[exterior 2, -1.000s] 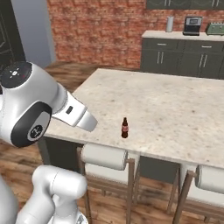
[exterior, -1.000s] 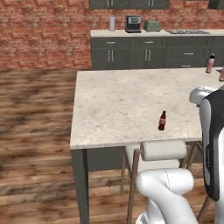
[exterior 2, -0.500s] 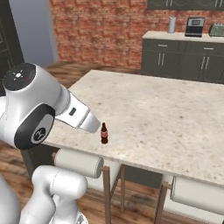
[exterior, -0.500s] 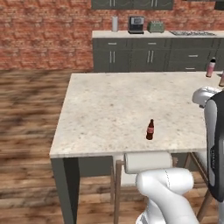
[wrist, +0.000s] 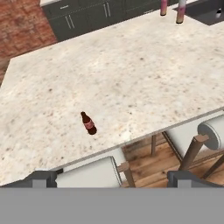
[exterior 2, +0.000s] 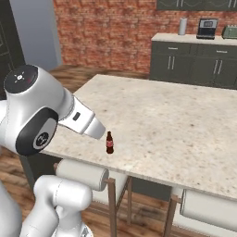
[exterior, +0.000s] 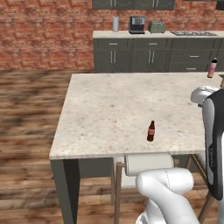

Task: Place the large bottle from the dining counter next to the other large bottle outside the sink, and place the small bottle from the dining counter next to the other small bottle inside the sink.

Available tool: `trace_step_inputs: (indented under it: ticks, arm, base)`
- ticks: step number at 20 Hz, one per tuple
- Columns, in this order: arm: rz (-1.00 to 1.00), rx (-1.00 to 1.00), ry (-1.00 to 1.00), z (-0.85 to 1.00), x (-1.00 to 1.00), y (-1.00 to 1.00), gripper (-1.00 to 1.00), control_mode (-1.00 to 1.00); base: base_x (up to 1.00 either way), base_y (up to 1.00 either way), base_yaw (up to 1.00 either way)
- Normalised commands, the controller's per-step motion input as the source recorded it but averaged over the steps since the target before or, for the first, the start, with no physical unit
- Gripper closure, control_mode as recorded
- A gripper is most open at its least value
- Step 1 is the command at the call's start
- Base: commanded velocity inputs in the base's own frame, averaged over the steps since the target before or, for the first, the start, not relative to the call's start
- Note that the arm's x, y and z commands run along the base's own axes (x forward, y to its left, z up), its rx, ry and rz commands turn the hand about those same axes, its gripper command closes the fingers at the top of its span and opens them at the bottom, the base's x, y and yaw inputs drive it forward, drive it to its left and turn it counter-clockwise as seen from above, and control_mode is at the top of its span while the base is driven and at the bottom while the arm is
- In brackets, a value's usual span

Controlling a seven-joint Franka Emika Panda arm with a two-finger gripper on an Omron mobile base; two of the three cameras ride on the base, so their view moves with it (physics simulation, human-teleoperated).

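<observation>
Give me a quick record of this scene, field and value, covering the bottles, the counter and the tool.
small bottle: upright near the front edge of the dining counter, untouched
two tall bottles: far end of the counter, by the sink
stools: tucked under the near edge
tool: open, holding nothing, above the stools, apart from the small bottle

We see the small bottle (exterior: 151,131) as dark brown-red with a reddish label, standing on the dining counter (exterior: 109,109) — a beige speckled stone surface on a dark grey base. The stools (exterior 2: 83,174) at its near edge have white cushions on brown wood frames. At the far right a bottle (exterior: 212,68) shows a black cap over a pink body. The far wall (exterior: 43,35) is red brick, the cabinets (exterior: 148,54) dark grey — and the floor (exterior: 26,113) brown wood planks.
</observation>
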Motion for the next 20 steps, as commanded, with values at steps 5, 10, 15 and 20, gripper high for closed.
trace_step_inputs:
  ticks: [5,10,15,20]
  arm:
    - [0.0,0.0,0.0,0.0,0.0,0.0,-1.0,1.0]
    - [0.0,-0.01,0.01,0.02,0.07,0.08,-1.0,-1.0]
    - [0.03,-0.01,0.06,0.04,0.27,0.16,-1.0,-1.0]
    - [0.08,0.0,0.13,0.02,0.03,0.16,-1.0,-1.0]
  base:
    - [0.56,0.42,0.0]
    - [0.29,0.39,0.0]
    - [0.0,0.0,0.0]
    - [0.0,0.0,0.0]
